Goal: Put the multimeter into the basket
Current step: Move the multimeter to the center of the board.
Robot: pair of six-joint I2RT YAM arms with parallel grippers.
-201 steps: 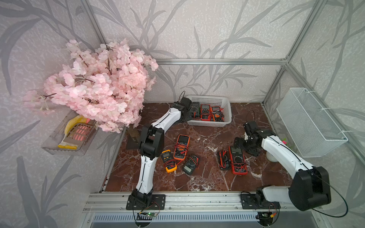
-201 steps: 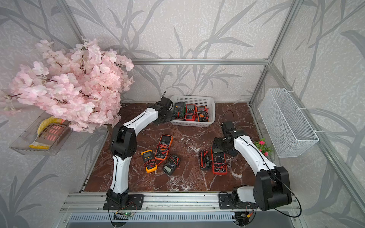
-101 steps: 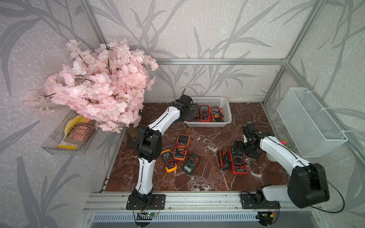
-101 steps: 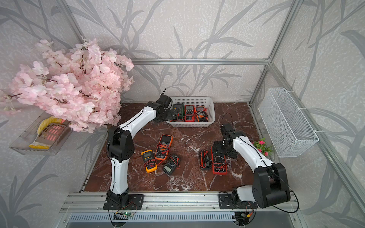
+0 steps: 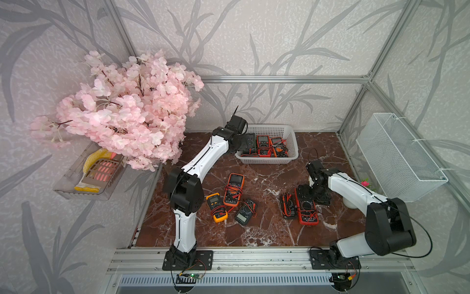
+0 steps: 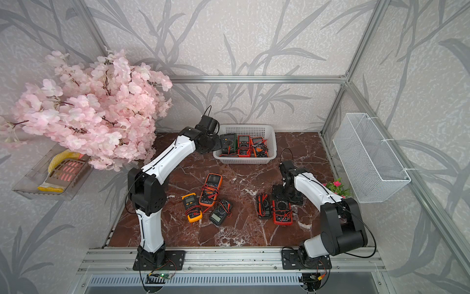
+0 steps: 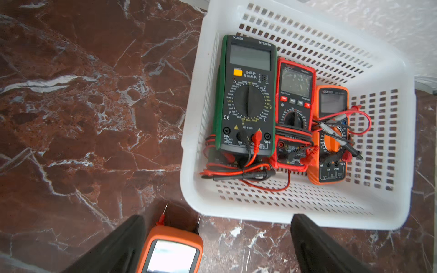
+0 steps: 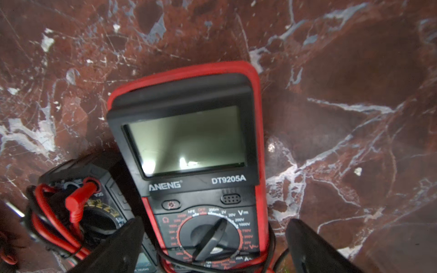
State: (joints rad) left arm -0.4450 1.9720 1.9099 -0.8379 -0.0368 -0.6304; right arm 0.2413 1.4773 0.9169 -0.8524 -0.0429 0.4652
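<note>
Three multimeters (image 5: 263, 143) lay in the basket (image 5: 264, 161) in both top views; the red multimeter (image 5: 306, 209) sat on the surface (image 5: 267, 229) under the right jaws. From the left wrist, the left jaws gaped wide, empty, just outside the basket (image 7: 236, 209) wall. From the right wrist, the right jaws stood wide astride the red multimeter (image 8: 189, 153), gripping nothing; closing squarely across its sides, clear of the neighbouring black meter (image 8: 94, 175), seemed wisest.

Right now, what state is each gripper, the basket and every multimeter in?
left gripper: open, empty, beside the basket.
right gripper: open, over the red multimeter, not gripping.
basket: upright, three multimeters inside, face up.
red multimeter: flat on the table, face up.
black multimeter: flat beside it, leads wrapped.
orange multimeter: flat, face up.
yellow multimeter: flat, face up.
small dark multimeter: flat, face up.
</note>
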